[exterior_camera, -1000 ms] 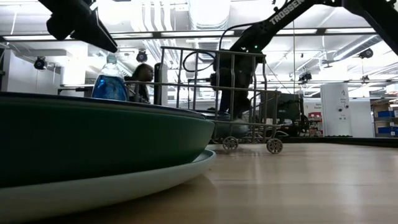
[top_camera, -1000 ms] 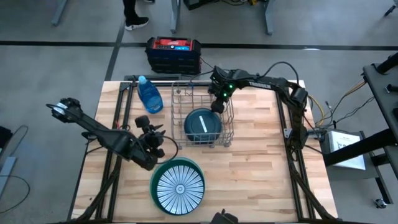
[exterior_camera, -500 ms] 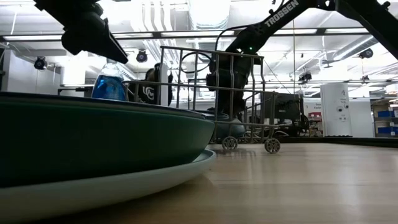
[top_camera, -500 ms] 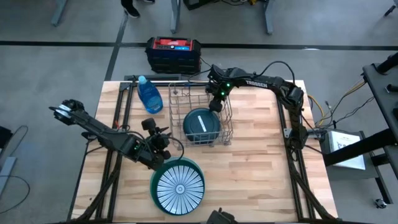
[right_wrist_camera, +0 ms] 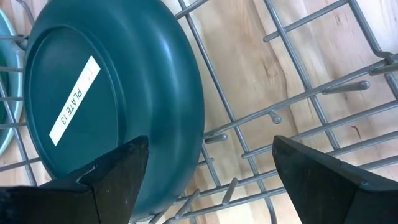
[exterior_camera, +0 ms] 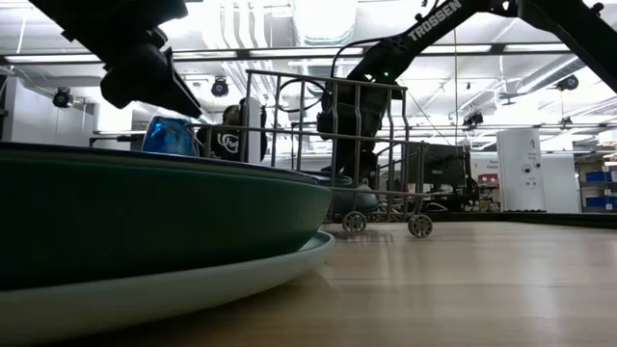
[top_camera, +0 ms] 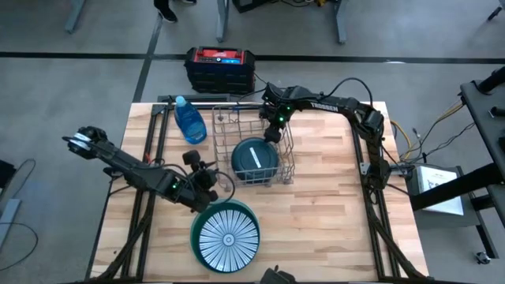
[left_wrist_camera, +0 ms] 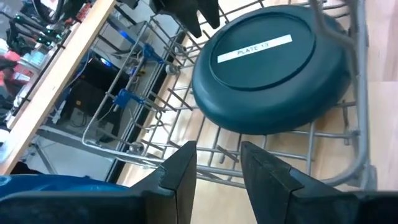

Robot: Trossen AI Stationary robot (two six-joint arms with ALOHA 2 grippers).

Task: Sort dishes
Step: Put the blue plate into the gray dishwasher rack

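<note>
A dark teal plate [top_camera: 256, 160] lies upside down and tilted in the wire rack [top_camera: 286, 162], resting on the rack's wires; a white label shows on its underside [left_wrist_camera: 255, 48]. A white plate with dark stripes [top_camera: 228, 237] sits on a larger green plate [top_camera: 197, 214] near the table's near edge. My left gripper [top_camera: 210, 177] hovers between the rack and the striped plate, its fingers a little apart with nothing between them [left_wrist_camera: 217, 167]. My right gripper [top_camera: 273, 132] hangs open over the rack's far side, above the teal plate's rim [right_wrist_camera: 186, 112].
A blue bottle [top_camera: 189, 121] stands left of the rack at the far edge. A black and red box [top_camera: 220, 68] sits on the floor beyond the table. Bare wood [top_camera: 331, 209] lies right of the rack and plates.
My left gripper has come down and moved toward the near edge, closer to the striped plate, its finger gap unchanged. The rack, with the teal plate in it, has shifted slightly left; the striped and green plates have stayed where they were.
</note>
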